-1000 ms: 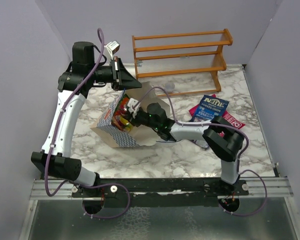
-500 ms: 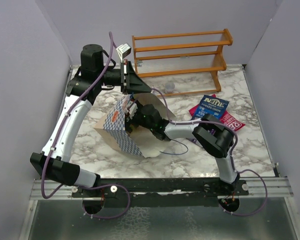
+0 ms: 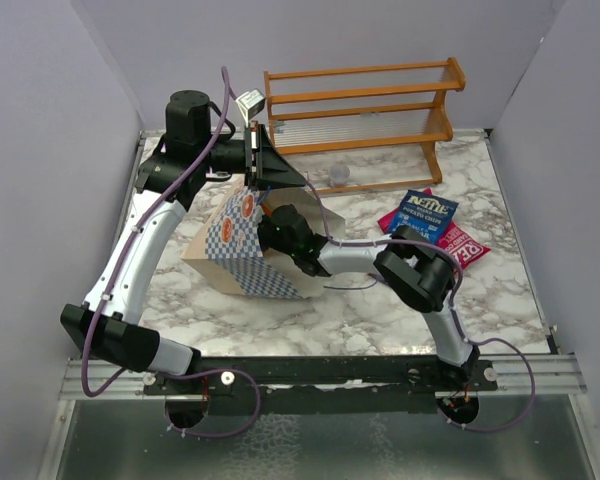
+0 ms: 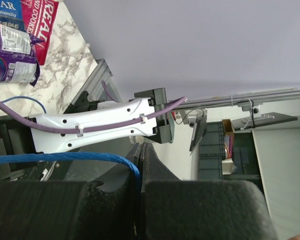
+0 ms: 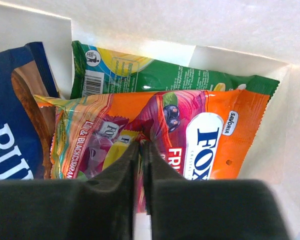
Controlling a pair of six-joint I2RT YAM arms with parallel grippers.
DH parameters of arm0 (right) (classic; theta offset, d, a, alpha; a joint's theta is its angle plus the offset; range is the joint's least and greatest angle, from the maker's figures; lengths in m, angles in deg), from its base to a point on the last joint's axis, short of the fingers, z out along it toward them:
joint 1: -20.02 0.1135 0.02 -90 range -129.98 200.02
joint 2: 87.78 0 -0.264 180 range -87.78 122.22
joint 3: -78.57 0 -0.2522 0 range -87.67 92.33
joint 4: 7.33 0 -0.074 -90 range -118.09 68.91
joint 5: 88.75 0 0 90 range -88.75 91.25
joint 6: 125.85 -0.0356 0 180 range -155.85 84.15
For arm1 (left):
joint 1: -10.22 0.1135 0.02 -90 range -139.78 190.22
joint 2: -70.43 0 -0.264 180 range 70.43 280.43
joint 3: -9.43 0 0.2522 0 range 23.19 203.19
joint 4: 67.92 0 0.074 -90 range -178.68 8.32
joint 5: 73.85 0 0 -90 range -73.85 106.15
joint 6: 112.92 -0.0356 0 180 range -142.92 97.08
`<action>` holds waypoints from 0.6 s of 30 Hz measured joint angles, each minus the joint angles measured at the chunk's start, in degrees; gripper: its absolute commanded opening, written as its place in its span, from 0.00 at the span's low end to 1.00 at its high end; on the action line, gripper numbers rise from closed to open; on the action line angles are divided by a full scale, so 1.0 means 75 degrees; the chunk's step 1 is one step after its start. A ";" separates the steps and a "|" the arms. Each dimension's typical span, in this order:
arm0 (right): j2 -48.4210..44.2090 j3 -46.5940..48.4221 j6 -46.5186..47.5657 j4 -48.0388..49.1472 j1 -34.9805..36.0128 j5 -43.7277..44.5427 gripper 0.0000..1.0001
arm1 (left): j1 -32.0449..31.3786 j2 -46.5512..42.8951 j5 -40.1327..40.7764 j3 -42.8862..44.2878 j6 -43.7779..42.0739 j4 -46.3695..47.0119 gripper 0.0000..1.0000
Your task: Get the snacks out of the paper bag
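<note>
The right arm's fingers [image 5: 140, 148] are deep inside the mouth of the tan paper bag with the blue-and-white checkered band [image 3: 245, 272]. They are pinched nearly together, and the near long edge of the orange foil packet [image 5: 180, 132] runs into the seam between them. That reads as a thin grip on it, though the contact itself is hidden by the pads.

The orange foil packet lies directly ahead of the fingers and on top of the pile. Its long axis runs left to right across the wrist view, crosswise to the reach, and the pinch falls a little left of its middle. A straight pull back along the arm should therefore bring it out broadside through the bag's mouth.

A dark blue foil packet [image 5: 12, 125] stands to its left. A green-and-yellow foil packet [image 5: 165, 75] is tucked just behind it, against the bag's pale inner wall.

Further out, the left arm's fingers [image 4: 141, 150] are clenched on the blue cord handle [image 4: 65, 157], holding the bag tipped with its mouth facing the right arm. The left is thus occupied, and the right is the arm placed for the draw.

The overhead view shows the bag's tilt on the marble worktop [image 3: 360, 310] but only a sliver of its contents, which the right wrist view gives clearly. Beyond the bag, a blue packet with white lettering [image 3: 426, 212] and a red packet with white lettering [image 3: 464, 243] lie out on the worktop, near the orange-brown wooden rack [image 3: 360, 105]. The left wrist view adds a purple foil packet [image 4: 10, 55] beside them, which the overhead view hides.
</note>
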State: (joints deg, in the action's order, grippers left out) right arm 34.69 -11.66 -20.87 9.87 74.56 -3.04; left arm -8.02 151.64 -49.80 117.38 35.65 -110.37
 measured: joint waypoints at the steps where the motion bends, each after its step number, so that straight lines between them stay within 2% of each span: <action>1: -0.0003 0.0000 0.0009 -0.0023 0.0000 0.0000 0.01 | 0.0000 0.0000 0.0029 0.0000 -0.0009 -0.0017 0.00; 8: -0.0210 -0.0125 0.0108 -0.0204 0.0000 0.0032 0.01 | 0.0029 0.0000 0.0289 0.0210 -0.0519 -0.0708 0.00; 18: -0.1827 -0.1536 0.0085 0.0149 -0.0003 -0.0015 0.01 | 0.0883 -0.0189 0.0656 0.0551 -0.1533 -0.1807 0.00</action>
State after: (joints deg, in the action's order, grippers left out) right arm 20.99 -23.18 -20.24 10.99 74.54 -3.15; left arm -1.40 150.22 -44.89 121.51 24.15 -123.92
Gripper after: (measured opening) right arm 0.015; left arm 0.014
